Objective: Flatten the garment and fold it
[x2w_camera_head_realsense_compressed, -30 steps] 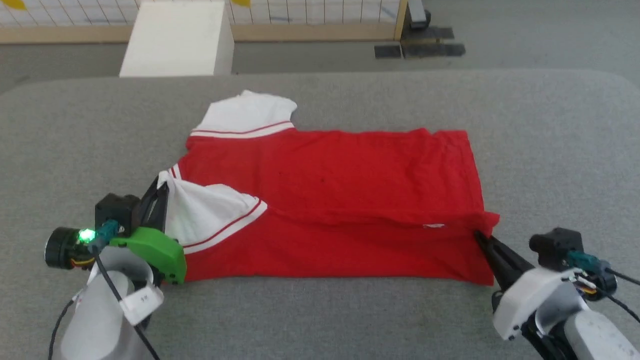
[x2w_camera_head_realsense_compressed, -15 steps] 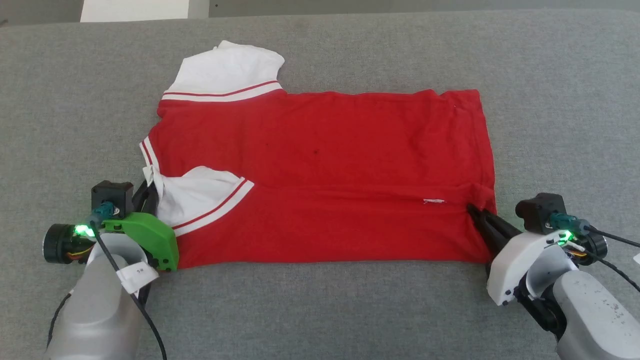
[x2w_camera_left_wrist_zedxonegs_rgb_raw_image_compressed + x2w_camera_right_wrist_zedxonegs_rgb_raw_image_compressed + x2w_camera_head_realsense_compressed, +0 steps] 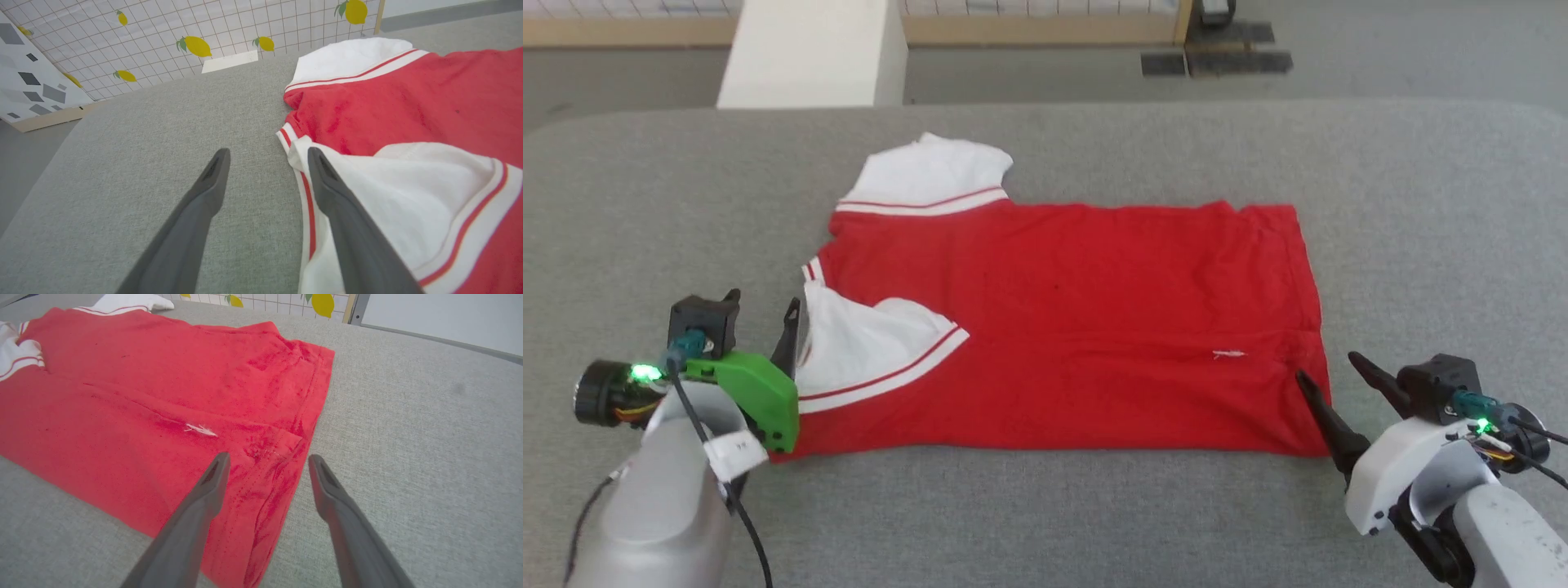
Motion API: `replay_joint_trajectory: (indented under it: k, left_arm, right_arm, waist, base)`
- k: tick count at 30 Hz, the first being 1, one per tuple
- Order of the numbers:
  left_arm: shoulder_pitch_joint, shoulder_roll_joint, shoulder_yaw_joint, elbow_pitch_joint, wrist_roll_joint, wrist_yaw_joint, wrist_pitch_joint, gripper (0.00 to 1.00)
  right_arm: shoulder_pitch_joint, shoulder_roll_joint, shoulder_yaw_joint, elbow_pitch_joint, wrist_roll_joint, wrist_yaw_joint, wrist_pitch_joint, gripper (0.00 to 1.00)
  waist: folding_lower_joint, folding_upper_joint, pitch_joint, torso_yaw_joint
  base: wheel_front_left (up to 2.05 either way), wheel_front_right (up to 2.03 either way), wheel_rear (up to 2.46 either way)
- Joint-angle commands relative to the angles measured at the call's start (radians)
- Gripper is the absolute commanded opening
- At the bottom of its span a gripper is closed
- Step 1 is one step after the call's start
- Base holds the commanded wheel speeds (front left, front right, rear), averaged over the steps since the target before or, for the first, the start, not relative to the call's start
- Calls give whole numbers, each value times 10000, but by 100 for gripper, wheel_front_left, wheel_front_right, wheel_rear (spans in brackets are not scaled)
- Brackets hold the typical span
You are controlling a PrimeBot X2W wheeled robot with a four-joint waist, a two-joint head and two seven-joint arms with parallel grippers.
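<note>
Here we see the garment [image 3: 1062, 327] lying flat across the grey worktop [image 3: 1045, 506], its near side and sleeve [image 3: 874, 343] folded over the body, likely a first fold. Our left tool [image 3: 763, 300] by the sleeve and right tool [image 3: 1325, 366] by the hem [image 3: 1311, 327] have fingers apart, gripping nothing.

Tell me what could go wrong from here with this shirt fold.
1. The left gripper has an open finger right at the near white sleeve; pulling away might snag it and open the fold.
2. The right gripper straddles the wrinkled hem corner of the garment and could drag it.
3. The far sleeve sticks out past the body, so the next fold may end lopsided.
</note>
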State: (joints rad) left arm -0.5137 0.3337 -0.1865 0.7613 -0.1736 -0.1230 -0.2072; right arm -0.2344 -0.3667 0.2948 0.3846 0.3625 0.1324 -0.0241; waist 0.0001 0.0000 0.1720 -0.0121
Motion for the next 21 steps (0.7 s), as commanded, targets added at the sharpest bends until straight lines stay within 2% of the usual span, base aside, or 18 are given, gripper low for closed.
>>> replay_joint_trajectory:
  k: [1, 4, 9, 13, 17, 21]
  left_arm:
    - [-123, 182, -195, -166, -46, -59, 434, 100]
    - [-197, 532, -1022, -678, -624, -70, 1814, 100]
    - [-185, 1592, -2746, -1946, -2661, -74, 5220, 100]
    - [-203, 2475, -3758, -2967, -4420, -75, 7656, 100]
    - [-314, 3004, -4238, -3312, -5622, -75, 9213, 100]
    - [-485, 3164, -4497, -2954, -6120, -75, 10250, 100]
  right_arm:
    - [209, 28, -115, -201, -116, -17, 71, 100]
    - [479, 112, -331, -575, -218, -17, 280, 100]
    - [832, 242, -485, -1041, -393, -17, 697, 100]
    - [940, 297, -400, -1291, -434, -17, 953, 100]
    - [888, 344, -282, -1412, -408, -17, 1096, 100]
    - [709, 327, -100, -1421, -351, -17, 1229, 100]
  waist:
    - [-1, 0, -503, 181]
    - [-1, 0, -688, 176]
    - [-1, 0, -905, 129]
    - [-1, 0, -920, 20]
    - [-1, 0, -782, -159]
    - [-1, 0, -540, -389]
  base:
    - [0, 0, 0]
    - [0, 0, 0]
    - [0, 0, 0]
    - [0, 0, 0]
    - [0, 0, 0]
    - [0, 0, 0]
